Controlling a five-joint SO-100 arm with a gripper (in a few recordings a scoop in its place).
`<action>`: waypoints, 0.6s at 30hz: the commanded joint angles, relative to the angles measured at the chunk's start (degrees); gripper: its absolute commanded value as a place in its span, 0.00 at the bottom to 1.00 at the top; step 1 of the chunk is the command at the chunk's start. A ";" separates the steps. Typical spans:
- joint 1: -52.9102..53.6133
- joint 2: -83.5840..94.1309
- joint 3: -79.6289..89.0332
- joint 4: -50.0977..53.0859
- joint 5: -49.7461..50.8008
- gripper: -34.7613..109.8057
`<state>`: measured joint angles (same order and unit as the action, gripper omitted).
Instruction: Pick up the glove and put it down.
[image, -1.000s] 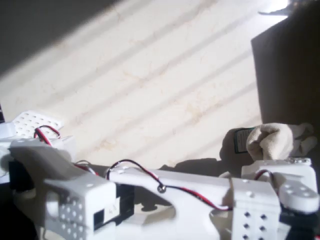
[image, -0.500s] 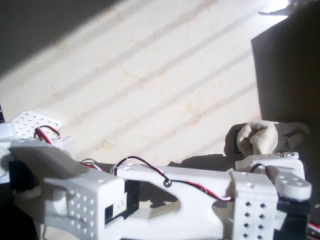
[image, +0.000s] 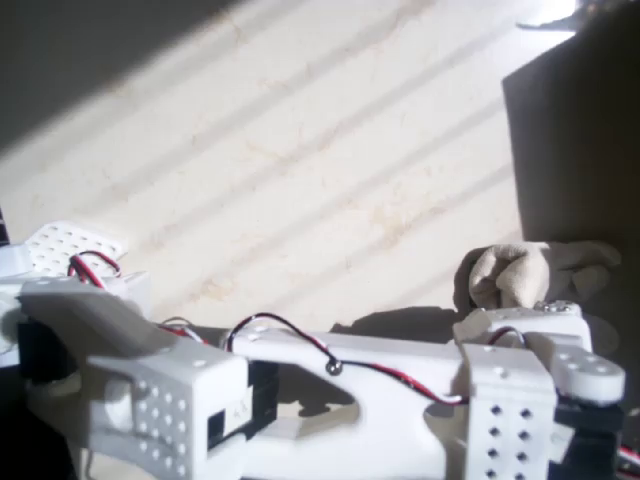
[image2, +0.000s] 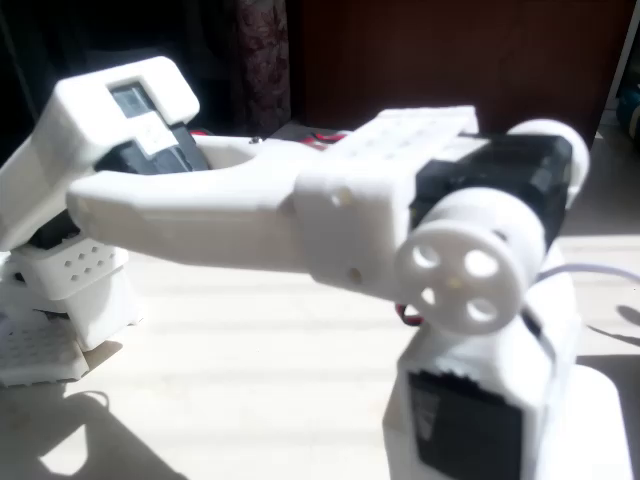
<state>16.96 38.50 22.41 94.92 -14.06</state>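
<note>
Glove (image: 525, 272) sat bunched at right edge of overhead view on the sunlit tabletop (image: 300, 170), just above the arm's wrist housing. End effector's grip state couldn't be told: fingers hidden. Advice: confirm whether fabric is pinched or released before lifting, then lift straight.

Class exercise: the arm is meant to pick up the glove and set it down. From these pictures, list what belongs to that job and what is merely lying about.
Part of the job:
- glove, cream fabric, bunched at the arm's far end
- white robot arm, its wrist by the glove; grip state can't be told, fingers hidden

Just lying about:
- perforated white plate at the overhead view's left edge
- dark shadow by the glove
- sunlit table
</note>
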 joint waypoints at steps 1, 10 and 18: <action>0.00 8.00 -2.29 0.09 -0.53 0.45; -8.79 17.31 -2.11 0.18 0.35 0.45; -20.74 17.31 -1.76 -0.09 0.79 0.45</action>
<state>0.09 51.77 22.41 95.10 -14.06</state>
